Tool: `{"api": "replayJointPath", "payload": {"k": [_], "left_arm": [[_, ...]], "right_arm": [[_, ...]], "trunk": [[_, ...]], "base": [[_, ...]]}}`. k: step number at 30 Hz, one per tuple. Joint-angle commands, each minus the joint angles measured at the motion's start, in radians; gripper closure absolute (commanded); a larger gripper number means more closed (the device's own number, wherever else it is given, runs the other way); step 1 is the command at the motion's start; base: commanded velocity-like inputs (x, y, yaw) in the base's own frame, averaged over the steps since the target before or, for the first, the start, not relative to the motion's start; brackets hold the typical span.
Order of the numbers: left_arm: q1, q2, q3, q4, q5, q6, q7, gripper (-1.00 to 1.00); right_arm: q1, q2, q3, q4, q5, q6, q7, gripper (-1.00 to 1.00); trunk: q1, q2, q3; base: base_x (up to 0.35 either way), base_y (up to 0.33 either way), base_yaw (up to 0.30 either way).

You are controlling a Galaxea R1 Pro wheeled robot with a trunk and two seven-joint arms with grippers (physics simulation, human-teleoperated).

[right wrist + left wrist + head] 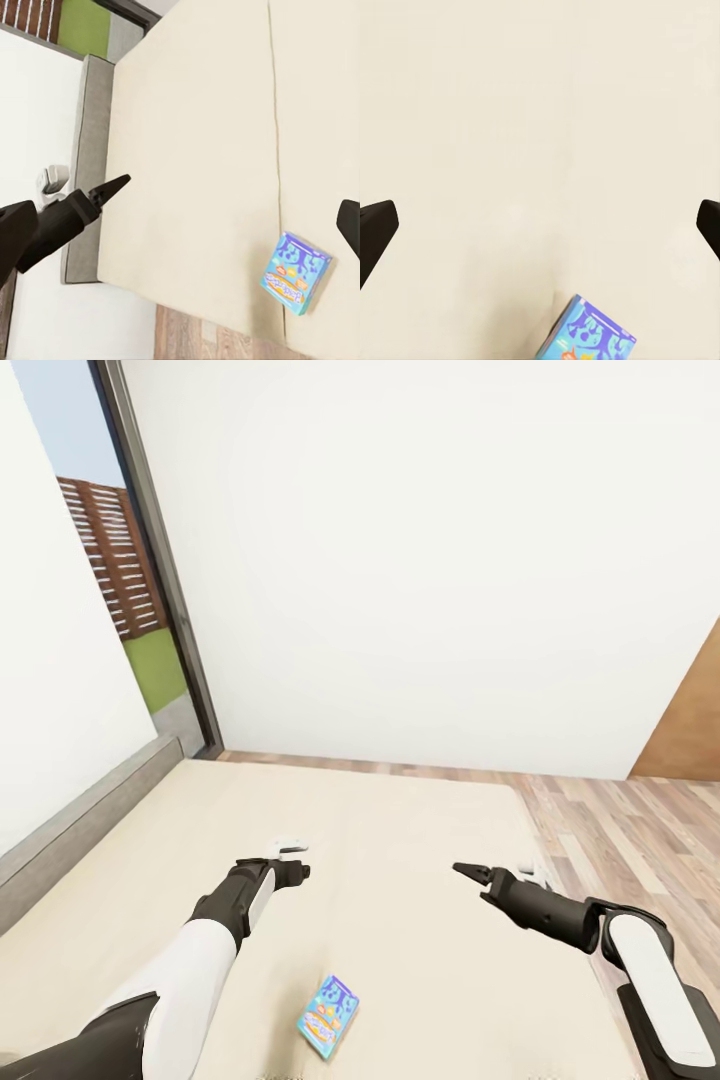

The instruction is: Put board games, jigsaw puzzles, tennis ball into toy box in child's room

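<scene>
Beige mattress cover, smooth and matte, spreads over the bed (420, 860), framed by a dark grey headboard; plank flooring and a plain white wall lie beyond. One small blue board game (328, 1016), a flat printed box, lies between both arms. Left hand (540, 221) and right hand (180, 217) hang spread and empty.
</scene>
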Motion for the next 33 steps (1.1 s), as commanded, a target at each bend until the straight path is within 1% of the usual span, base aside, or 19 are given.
{"api": "replayJointPath", "payload": {"k": [1,10,24,33], "left_arm": [[-0.001,-0.001,0.007,-0.002,-0.007,0.005,-0.002,-1.00],[-0.001,-0.001,0.007,-0.002,-0.007,0.005,-0.004,-1.00],[-0.001,-0.001,0.007,-0.002,-0.007,0.006,-0.008,-1.00],[-0.001,-0.001,0.007,-0.002,-0.007,0.008,-0.008,-1.00]], "right_arm": [[-0.001,-0.001,-0.002,-0.001,-0.012,0.004,-0.009,-1.00],[-0.002,-0.001,-0.010,-0.001,-0.017,0.004,-0.005,-1.00],[-0.002,-0.001,-0.010,-0.001,-0.022,0.004,-0.005,-1.00],[-0.003,0.001,-0.010,0.001,-0.029,0.004,-0.003,-1.00]], "trunk": [[0.001,-0.002,-0.004],[0.001,-0.002,-0.015],[0.001,-0.002,-0.033],[0.001,-0.002,-0.048]], "base": [[0.000,0.000,0.008],[0.000,0.000,0.003],[0.000,0.000,-0.001],[0.000,0.000,-0.068]]}}
